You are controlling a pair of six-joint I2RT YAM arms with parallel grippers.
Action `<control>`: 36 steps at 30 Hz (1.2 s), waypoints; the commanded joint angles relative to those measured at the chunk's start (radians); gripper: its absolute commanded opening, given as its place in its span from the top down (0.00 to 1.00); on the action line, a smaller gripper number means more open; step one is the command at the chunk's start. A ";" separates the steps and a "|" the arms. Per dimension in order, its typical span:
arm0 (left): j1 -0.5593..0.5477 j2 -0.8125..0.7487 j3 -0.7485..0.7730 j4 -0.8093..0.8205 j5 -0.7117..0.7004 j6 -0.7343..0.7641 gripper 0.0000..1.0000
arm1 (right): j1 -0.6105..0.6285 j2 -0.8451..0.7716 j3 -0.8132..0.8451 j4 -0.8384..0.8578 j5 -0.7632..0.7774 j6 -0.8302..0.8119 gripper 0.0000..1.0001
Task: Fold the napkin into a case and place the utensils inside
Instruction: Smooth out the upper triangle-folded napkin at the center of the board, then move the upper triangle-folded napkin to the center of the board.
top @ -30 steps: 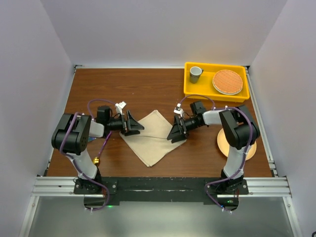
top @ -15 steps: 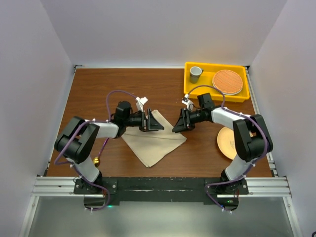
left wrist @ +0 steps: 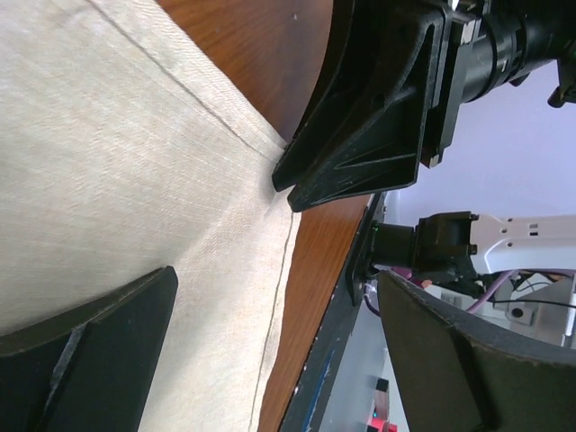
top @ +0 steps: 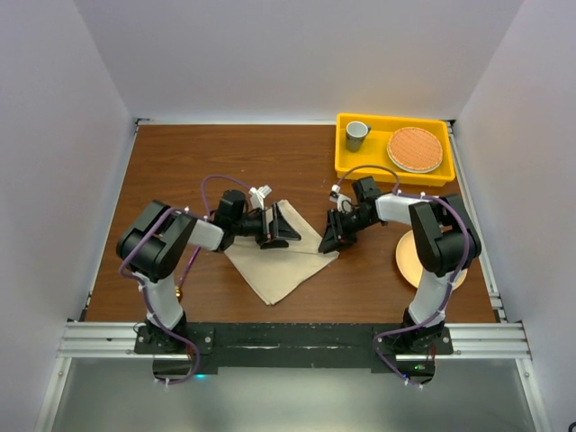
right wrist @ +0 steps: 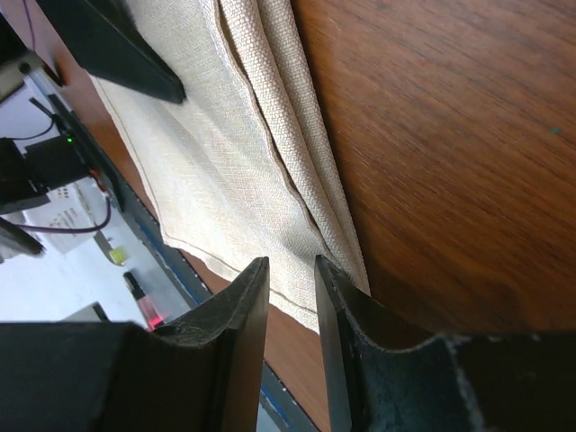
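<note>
Two pincers at the napkin

Tabletop [top: 270, 153] carries the napkin [top: 279, 265], which lies flat as a diamond midway between the arms. Its right edge shows stacked layers. Left pincer [top: 290, 225] is spread wide, low over the napkin's far corner. Right pincer [top: 326, 245] is nearly together, not yet clamped, at the napkin's right corner. The two face each other, near but apart.

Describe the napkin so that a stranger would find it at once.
On the brown table, look at the middle, between the left gripper and the right gripper. The napkin lies flat there, turned like a diamond. It is the only soft beige cloth; the plate to its right is round and peach.
</note>
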 commanded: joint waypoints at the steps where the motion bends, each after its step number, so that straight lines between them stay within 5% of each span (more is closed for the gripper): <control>1: 0.085 0.020 -0.043 -0.012 0.024 0.031 0.00 | -0.002 0.036 0.016 -0.057 0.200 -0.091 0.67; 8: 0.192 -0.066 -0.084 -0.041 0.120 0.087 0.00 | -0.002 0.049 0.017 -0.069 0.230 -0.096 0.68; 15: 0.363 -0.091 -0.051 -0.280 0.144 0.300 0.00 | -0.002 0.037 0.001 -0.066 0.237 -0.100 0.68; 20: 0.436 -0.055 -0.058 -0.336 0.164 0.302 0.00 | -0.002 0.037 -0.002 -0.063 0.231 -0.097 0.68; 27: 0.441 -0.092 -0.035 -0.303 0.233 0.294 0.00 | 0.007 0.007 -0.013 -0.077 0.219 -0.114 0.70; 34: 0.384 -0.225 0.159 -0.590 0.181 0.607 0.00 | 0.116 -0.114 -0.080 -0.076 0.131 -0.129 0.71; 36: 0.363 -0.241 0.227 -0.694 0.128 0.685 0.07 | 0.168 -0.135 -0.092 -0.068 0.098 -0.125 0.72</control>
